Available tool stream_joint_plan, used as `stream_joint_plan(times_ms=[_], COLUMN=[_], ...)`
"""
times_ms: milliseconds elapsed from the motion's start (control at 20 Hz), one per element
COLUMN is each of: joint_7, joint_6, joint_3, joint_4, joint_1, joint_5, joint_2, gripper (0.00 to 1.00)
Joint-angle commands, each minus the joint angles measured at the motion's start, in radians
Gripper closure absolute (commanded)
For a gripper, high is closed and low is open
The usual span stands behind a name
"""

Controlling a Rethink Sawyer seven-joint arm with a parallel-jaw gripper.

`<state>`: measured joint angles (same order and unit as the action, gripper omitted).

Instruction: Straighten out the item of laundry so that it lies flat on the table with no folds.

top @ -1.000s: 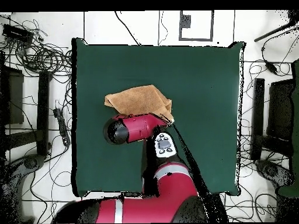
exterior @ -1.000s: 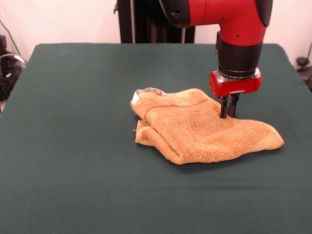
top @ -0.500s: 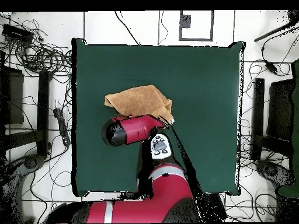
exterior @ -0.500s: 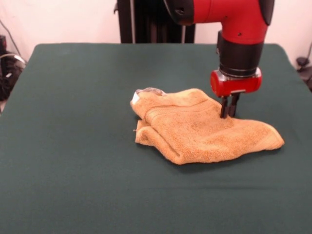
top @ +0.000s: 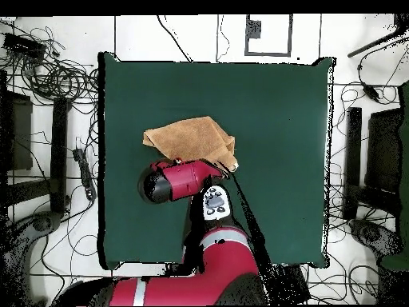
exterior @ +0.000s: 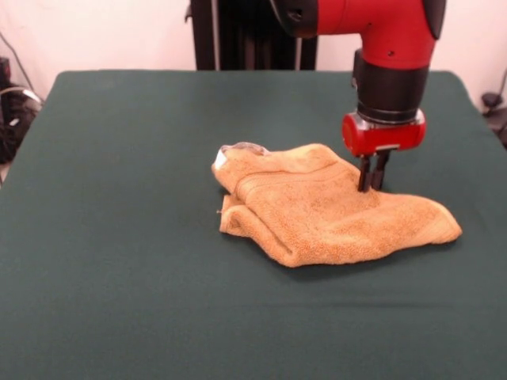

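The item of laundry (exterior: 333, 218) is an orange-tan towel lying rumpled and folded over itself right of the middle of the green table (exterior: 119, 158), with a small white tag (exterior: 220, 158) at its far left corner. My gripper (exterior: 371, 184) comes straight down onto the towel's far edge, its dark fingers close together and pinching the cloth there. From above, the towel (top: 188, 136) shows left of the middle of the table (top: 279, 120). The red arm (top: 180, 180) covers the towel's near edge and hides the gripper.
Cables and dark equipment (top: 48, 80) lie on the floor beyond the table's sides. A black post (exterior: 253, 36) stands behind the table's far edge.
The gripper stays at the towel's far edge. The arm's upper links have shifted slightly. The towel has not moved.
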<state>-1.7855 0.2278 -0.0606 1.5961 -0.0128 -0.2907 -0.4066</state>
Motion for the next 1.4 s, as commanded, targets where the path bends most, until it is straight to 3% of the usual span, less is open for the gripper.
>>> stream_joint_plan(times_ms=[50, 500, 1400], joint_7=[-0.215, -0.244, -0.284], joint_6=[-0.116, -0.131, -0.115], joint_3=[-0.012, 0.005, 0.040], joint_4=[0.056, 0.087, 0.167], joint_1=[0.024, 0.056, 0.170], joint_5=[0.036, 0.071, 0.225], joint_2=[0.073, 0.062, 0.000], gripper=[1.00, 1.00, 1.00])
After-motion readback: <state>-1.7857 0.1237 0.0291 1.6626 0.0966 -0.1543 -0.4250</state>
